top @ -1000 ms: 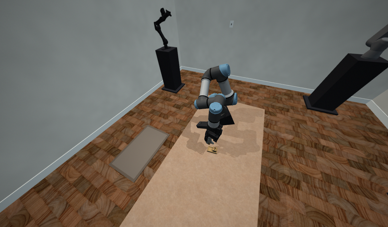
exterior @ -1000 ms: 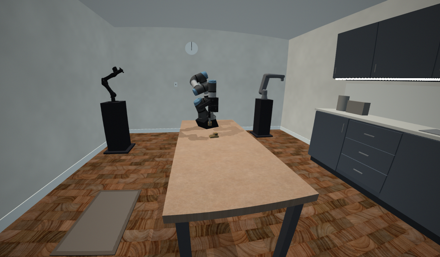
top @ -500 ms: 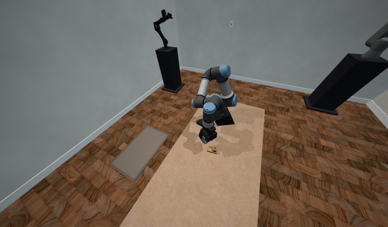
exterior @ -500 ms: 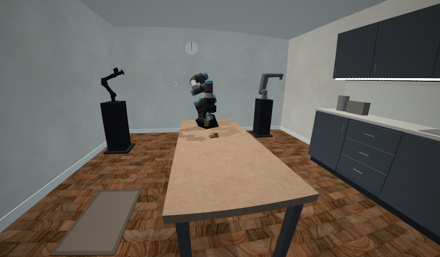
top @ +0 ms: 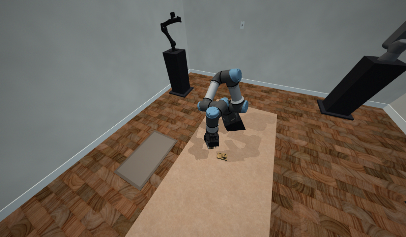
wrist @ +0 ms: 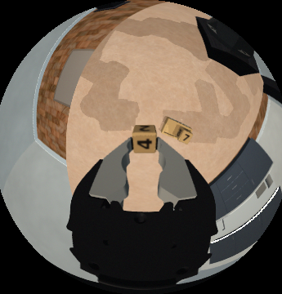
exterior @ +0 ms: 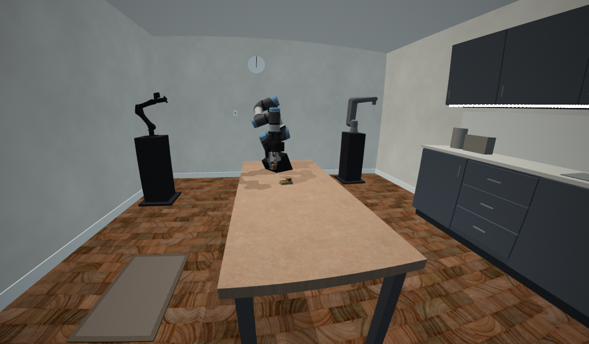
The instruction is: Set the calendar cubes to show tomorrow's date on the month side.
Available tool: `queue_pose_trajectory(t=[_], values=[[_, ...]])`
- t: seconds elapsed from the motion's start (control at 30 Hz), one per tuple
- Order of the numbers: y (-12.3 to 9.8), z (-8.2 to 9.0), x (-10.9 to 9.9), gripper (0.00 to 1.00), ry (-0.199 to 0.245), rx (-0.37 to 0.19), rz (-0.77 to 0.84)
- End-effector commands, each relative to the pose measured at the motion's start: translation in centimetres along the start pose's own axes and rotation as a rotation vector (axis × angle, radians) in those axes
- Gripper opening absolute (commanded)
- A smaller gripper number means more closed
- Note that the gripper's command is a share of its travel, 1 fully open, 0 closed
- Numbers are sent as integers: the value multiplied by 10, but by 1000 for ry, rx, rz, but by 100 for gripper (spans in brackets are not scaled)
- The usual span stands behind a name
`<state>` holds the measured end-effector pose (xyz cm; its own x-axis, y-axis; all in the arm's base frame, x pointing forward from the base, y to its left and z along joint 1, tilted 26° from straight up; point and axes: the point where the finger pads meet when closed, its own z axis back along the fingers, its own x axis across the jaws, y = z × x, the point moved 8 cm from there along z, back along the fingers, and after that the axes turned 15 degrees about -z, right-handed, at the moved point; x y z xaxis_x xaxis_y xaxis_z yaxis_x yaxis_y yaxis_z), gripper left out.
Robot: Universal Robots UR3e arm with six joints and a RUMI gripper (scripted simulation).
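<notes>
My gripper (wrist: 145, 138) is shut on a small wooden cube (wrist: 144, 140) and holds it above the table. The cube's face toward the wrist camera shows a 4. In the top view the gripper (top: 211, 144) hangs to the left of the wooden calendar tray (top: 221, 156). The tray (wrist: 176, 130) lies on the table beyond and right of the held cube, and the second cube (wrist: 185, 135) sits in it with a 7 showing. In the exterior view the tray (exterior: 286, 181) is small and far off, below and right of the gripper (exterior: 273, 164).
The arm's black base (top: 233, 123) stands on the table's far end behind the tray. The table's left edge (top: 180, 153) is close to the gripper. Two black pedestals (top: 177, 71) with other arms stand on the floor beyond.
</notes>
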<state>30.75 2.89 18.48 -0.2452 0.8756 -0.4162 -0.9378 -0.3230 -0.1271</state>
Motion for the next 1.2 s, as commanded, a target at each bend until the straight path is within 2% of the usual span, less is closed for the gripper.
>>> queue_pose_trajectory(t=[0.0, 0.17, 0.33, 1.17], values=[[0, 0, -6, 10, 4, 1, -116], [1, -1, -15, 10, 7, -1, -280], [2, -1, -19, 10, 8, -2, -357], [2, -5, -20, 10, 8, -2, -371]])
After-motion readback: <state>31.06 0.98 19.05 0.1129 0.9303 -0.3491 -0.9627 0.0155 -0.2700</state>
